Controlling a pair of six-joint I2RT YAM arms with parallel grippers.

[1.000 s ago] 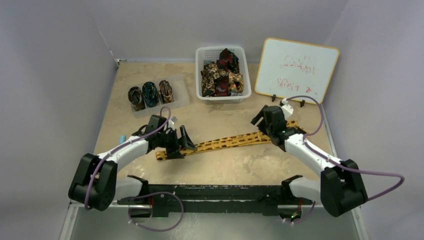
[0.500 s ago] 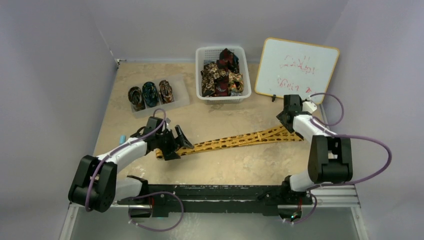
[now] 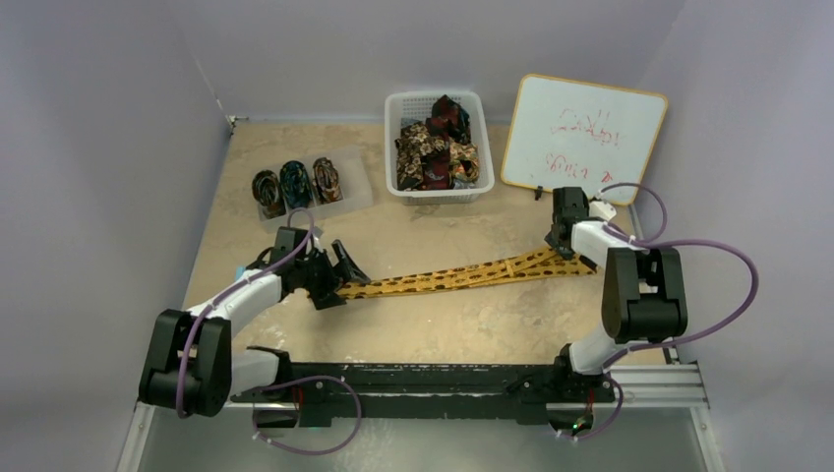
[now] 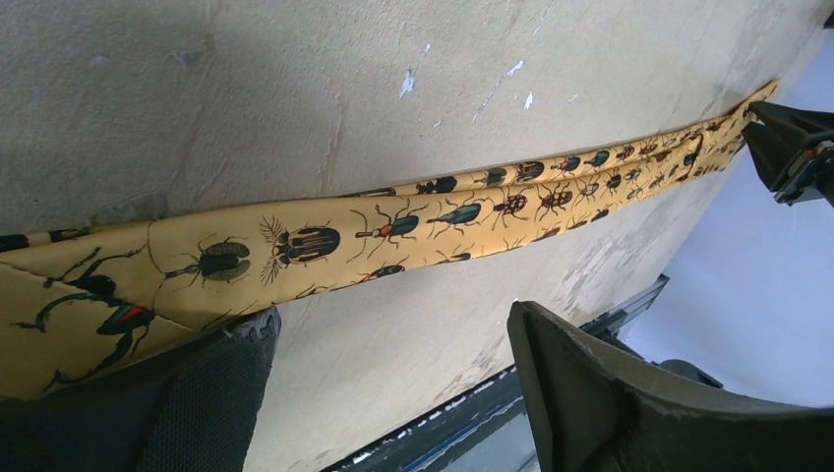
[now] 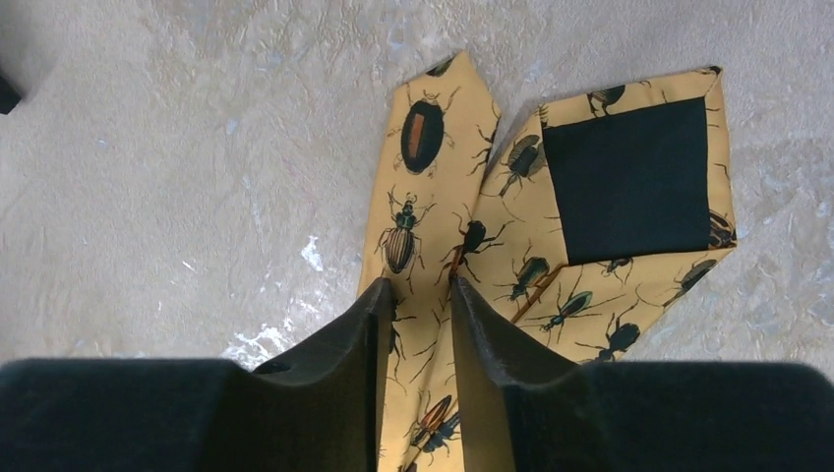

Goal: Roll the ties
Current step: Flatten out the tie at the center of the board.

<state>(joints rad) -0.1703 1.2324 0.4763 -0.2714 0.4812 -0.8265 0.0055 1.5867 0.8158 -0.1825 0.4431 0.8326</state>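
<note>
While my right gripper (image 5: 423,295) shows just a thin slit between its fingers, tips on the yellow beetle-print tie (image 5: 418,133), I can't tell if it's actually pinching. My left gripper (image 4: 390,320) is wide open, holding nothing, with the tie's folded end right at one finger. The tie's doubled over, lying flat across the table (image 3: 423,329) between both arms.

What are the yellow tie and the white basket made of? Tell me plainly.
Yellow tie: soft woven fabric, perhaps silk or polyester, smooth; it folds flat and carries printed beetles. Basket: apparently white moulded plastic, judging by its perforated walls.
</note>
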